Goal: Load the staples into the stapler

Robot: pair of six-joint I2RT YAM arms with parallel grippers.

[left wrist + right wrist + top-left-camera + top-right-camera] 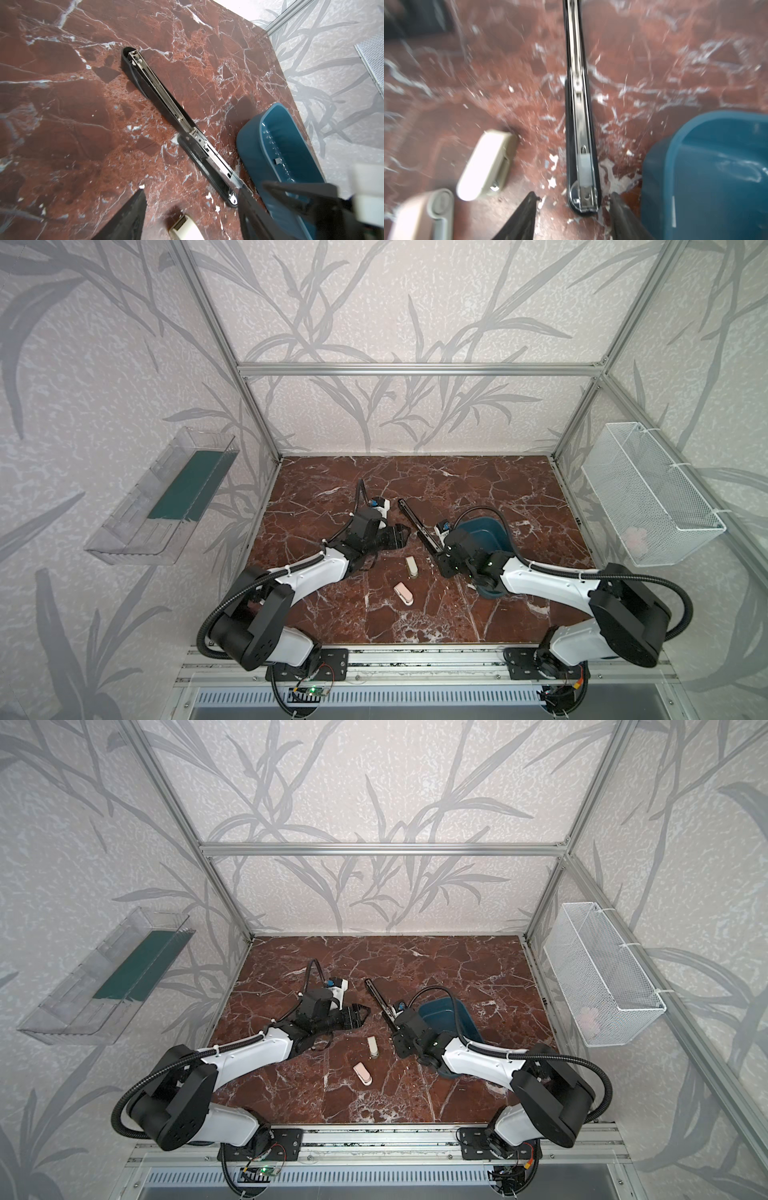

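Operator: What do both top views give me?

Spotter: Your stapler [417, 526] lies folded open flat on the table [478, 485], its near end between the fingertips of your right gripper [438, 553]. Your left gripper [401, 536] hangs near its middle, apart from it. The blue tub [486, 533] sits just beside your right fingers, on the side away from your left ones.

Operator: And the left wrist?

Spotter: Your left fingers [133, 214] stand apart, empty. Beyond their tips runs the whole stapler [180, 128], and past it one strip of staples [276, 161] lies inside the tub [249, 145], close to its wall.

Operator: The right wrist?

Spotter: Blurred, yet your right fingers [527, 212] are plainly spread, straddling the stapler's end [583, 199] without clamping it. Just ahead of your fingertips a pale block [584, 165] rests in the metal rail [580, 116]; I'd judge it staples, but cannot be sure. A cream mini stapler [485, 164] and a pink mini stapler [421, 216] lie outside one finger, the tub [658, 166] outside its partner.

Operator: How will a strip handle?

Spotter: Light, stiff, slick and brittle, I'd expect, liable to snap at its glued joints. Pinch it gently across its long sides at mid-length.
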